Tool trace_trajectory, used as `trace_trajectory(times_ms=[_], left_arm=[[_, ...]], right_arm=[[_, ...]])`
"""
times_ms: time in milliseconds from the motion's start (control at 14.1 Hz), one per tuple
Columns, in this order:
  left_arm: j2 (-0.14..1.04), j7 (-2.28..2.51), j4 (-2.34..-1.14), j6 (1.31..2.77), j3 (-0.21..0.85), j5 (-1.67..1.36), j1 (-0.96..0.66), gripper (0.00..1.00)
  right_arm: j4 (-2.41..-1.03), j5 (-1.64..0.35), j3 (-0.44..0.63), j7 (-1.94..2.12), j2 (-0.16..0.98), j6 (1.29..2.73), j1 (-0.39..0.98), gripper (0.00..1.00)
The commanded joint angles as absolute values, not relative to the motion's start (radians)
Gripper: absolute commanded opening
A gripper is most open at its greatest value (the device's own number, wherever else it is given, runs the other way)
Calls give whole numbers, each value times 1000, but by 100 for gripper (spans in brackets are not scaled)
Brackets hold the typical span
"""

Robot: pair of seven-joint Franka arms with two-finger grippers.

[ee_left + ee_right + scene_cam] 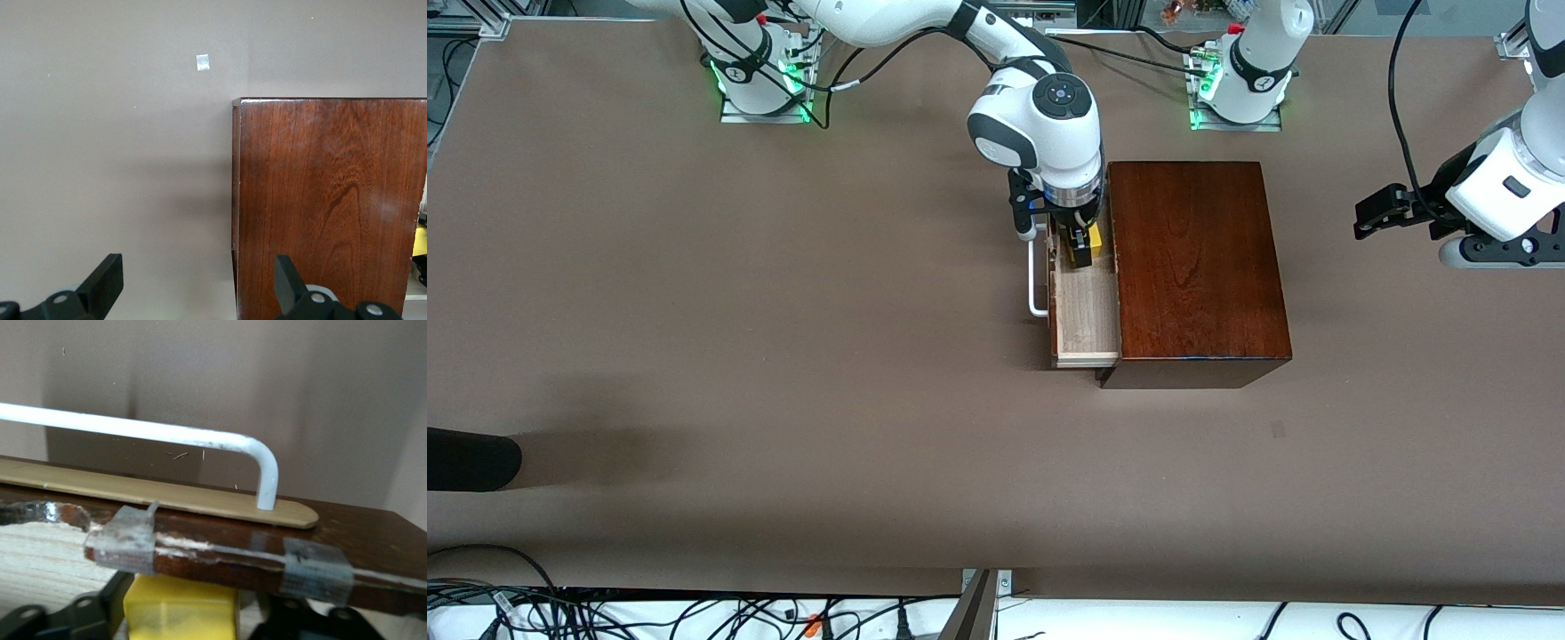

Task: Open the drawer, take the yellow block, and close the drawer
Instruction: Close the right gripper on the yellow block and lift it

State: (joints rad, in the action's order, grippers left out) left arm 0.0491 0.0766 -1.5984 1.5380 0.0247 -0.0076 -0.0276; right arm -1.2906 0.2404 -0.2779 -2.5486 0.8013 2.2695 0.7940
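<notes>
Two arms share the brown surface (783, 356), and only the right one is at work. Its right gripper (1081, 249) reaches down into the drawer (1087, 311), which stands pulled out of the dark mahogany box (1196, 267) on the side toward the right arm's end of the surface. The gripper's fingers are closing around the yellow block (1093, 238), which sits in the part of the tray farther from the front camera, close against the box. In the right wrist view the yellow block (183, 613) shows between the two dark fingers (110, 603), just under the drawer's reddish-brown front, where strips of clear tape (313, 570) lie along the edge. The white loop handle (167, 437) is mounted on a pale wooden strip on that front. The handle (1036, 280) juts out from the drawer toward the right arm's end of the surface. The left arm waits at its own end, its left gripper (1374, 213) hanging released over bare surface, well apart from the box. The left wrist view shows its fingers (103, 277) spread wide, with the box top (333, 200) past them and a small pale mark (203, 62) on the surface.
</notes>
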Motion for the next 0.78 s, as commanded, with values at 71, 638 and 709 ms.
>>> trace_trajectory(times_ms=[71,638,709], left_arm=[[43,72,-1598,1528,28,0,-25,100],[44,71,-1598,1528,28,0,-25,100],[43,71,-1598,1528,28,0,-25,100]], right_arm=[[-1258,255,-270,-2553,790,2234,804,5],[-1065,66,-276,-2407,678,1830,727,6],[-1069,34,-273,-2331,639,1789,701,6]])
